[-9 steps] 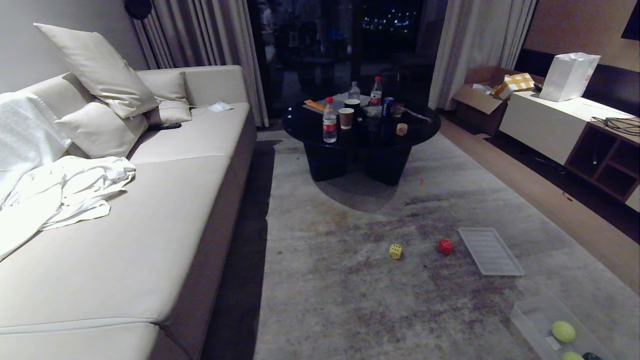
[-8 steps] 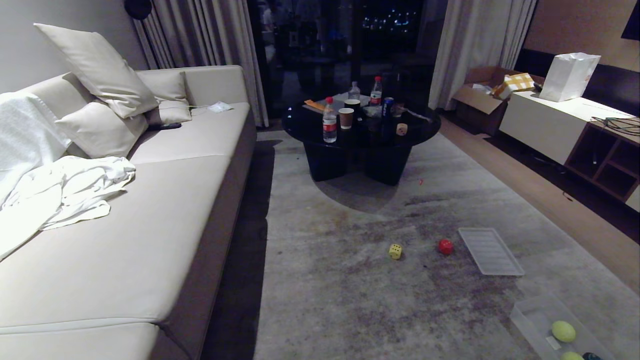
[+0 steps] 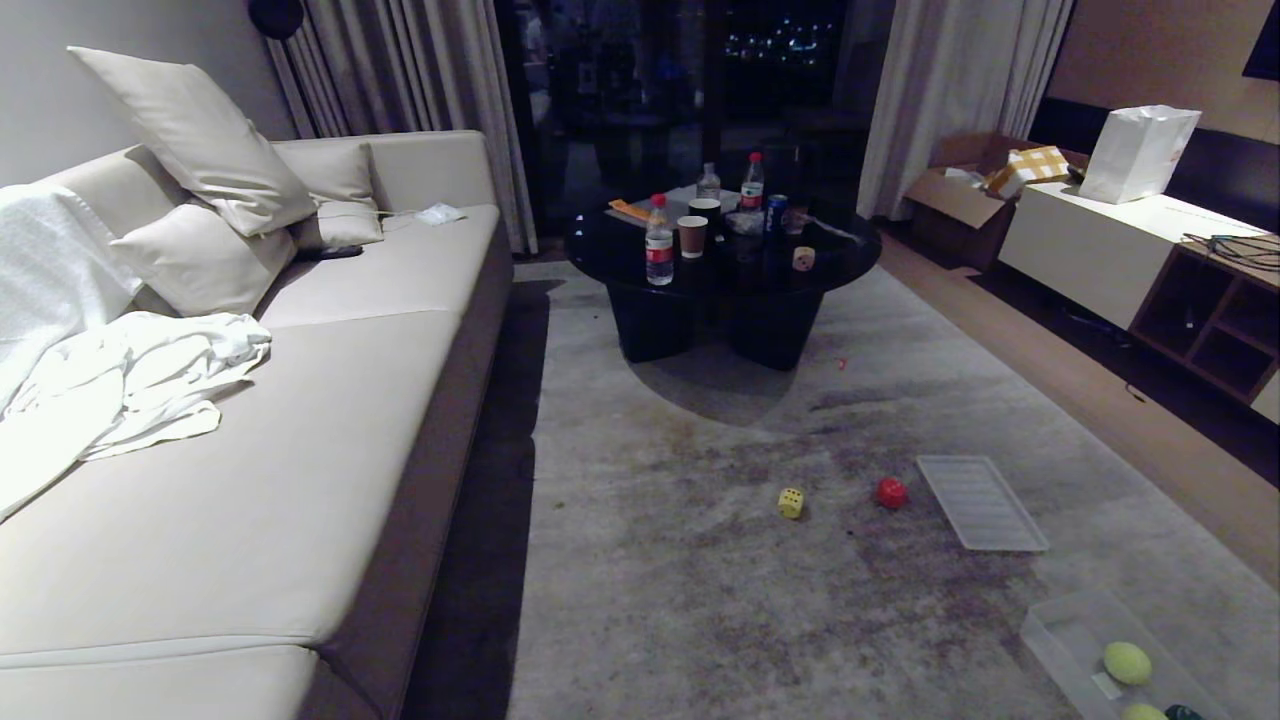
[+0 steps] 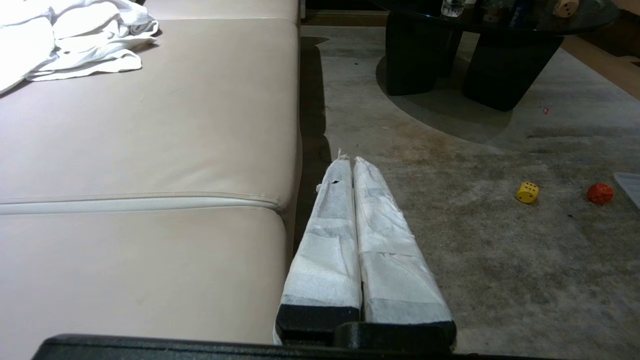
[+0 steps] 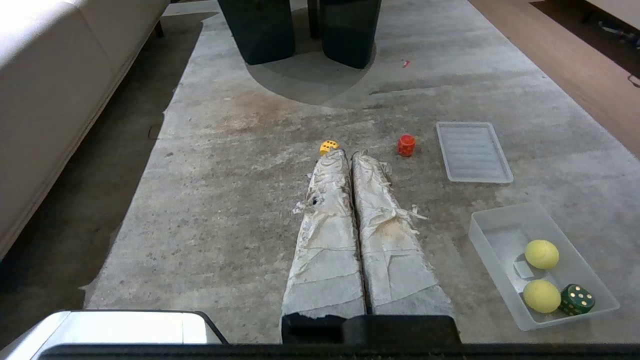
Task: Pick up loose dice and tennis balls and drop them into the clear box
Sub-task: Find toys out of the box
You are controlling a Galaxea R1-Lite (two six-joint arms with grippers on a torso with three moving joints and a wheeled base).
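Observation:
A yellow die (image 3: 790,502) (image 5: 328,146) (image 4: 527,192) and a red die (image 3: 891,492) (image 5: 406,145) (image 4: 599,193) lie loose on the grey carpet. A cream die (image 3: 803,259) sits on the black round table (image 3: 620,262). The clear box (image 3: 1062,640) (image 5: 492,250) stands at the near right and holds two tennis balls (image 5: 541,254) (image 5: 541,295) (image 3: 1127,662) and a dark green die (image 5: 577,299). My left gripper (image 4: 348,161) is shut and empty beside the sofa edge. My right gripper (image 5: 348,154) is shut and empty above the carpet, short of the yellow die. Neither arm appears in the head view.
A flat ribbed plastic lid (image 3: 980,502) lies right of the red die. A beige sofa (image 3: 330,400) with pillows and white cloth fills the left. Bottles and cups stand on the table. A white cabinet (image 3: 1100,245) runs along the right wall.

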